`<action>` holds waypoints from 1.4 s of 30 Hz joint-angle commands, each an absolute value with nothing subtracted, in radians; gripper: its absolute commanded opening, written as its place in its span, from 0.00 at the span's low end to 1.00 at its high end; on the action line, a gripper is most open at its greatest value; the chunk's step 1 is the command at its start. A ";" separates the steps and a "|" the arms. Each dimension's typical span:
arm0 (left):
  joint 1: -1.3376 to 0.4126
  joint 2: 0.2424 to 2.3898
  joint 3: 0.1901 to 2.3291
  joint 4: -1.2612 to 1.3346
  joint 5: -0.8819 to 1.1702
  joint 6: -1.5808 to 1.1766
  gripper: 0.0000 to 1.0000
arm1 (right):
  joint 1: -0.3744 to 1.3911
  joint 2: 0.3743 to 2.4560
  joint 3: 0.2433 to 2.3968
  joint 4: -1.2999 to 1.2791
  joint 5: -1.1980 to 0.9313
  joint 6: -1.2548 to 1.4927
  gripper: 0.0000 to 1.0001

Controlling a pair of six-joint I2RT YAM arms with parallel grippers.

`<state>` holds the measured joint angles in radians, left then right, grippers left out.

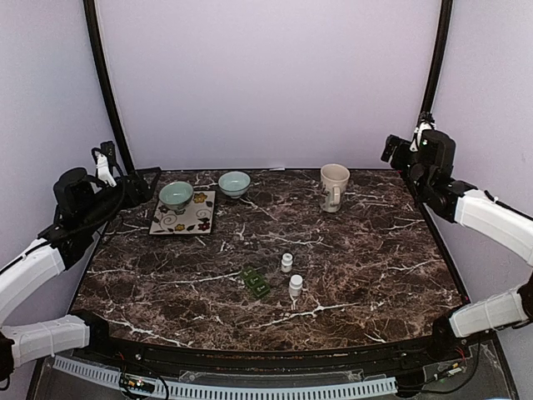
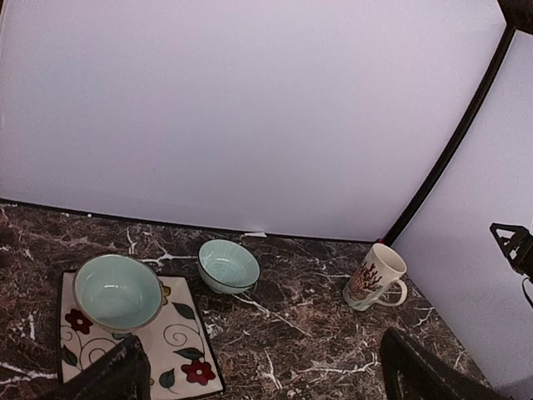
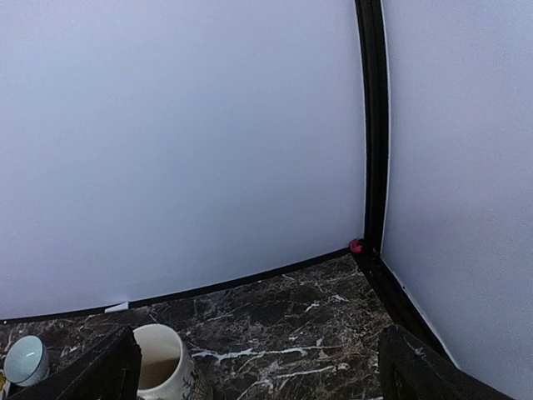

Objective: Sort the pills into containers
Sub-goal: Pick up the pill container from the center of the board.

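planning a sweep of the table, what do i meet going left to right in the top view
left teal bowl, right teal bowl, green pill box, far white bottle, near white bottle, cream mug

Pale lilac walls [image 1: 266, 83] enclose a dark marble table [image 1: 375, 250].

- The left arm [image 1: 29, 279] has long links in smooth, rounded white plastic shells, with black joint housings between them.
- The right arm [image 1: 491, 218] is built the same way: tapered white shells with black elbow and wrist blocks.
- Thin black cables [image 1: 122, 179] loop around the left wrist beside a small white fitting.
- The left gripper [image 2: 262, 350] is matte black, and its fingers [image 2: 112, 379] look like dark, blunt wedges.
- The right gripper [image 3: 258, 350] matches it, with black, angular fingers [image 3: 104, 371].
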<state>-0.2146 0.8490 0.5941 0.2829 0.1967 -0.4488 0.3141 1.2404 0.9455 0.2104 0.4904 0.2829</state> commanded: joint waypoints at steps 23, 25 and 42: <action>-0.805 1.198 0.711 -0.130 -0.087 -0.393 0.94 | 1.044 1.354 1.046 -0.232 0.447 0.211 0.80; -0.805 1.201 0.701 -0.128 -0.080 -0.405 0.94 | 1.109 1.398 1.074 -0.268 0.443 0.225 0.80; -0.807 1.211 0.628 -0.090 -0.058 -0.474 0.90 | 1.227 1.712 1.270 -0.348 0.209 0.247 0.85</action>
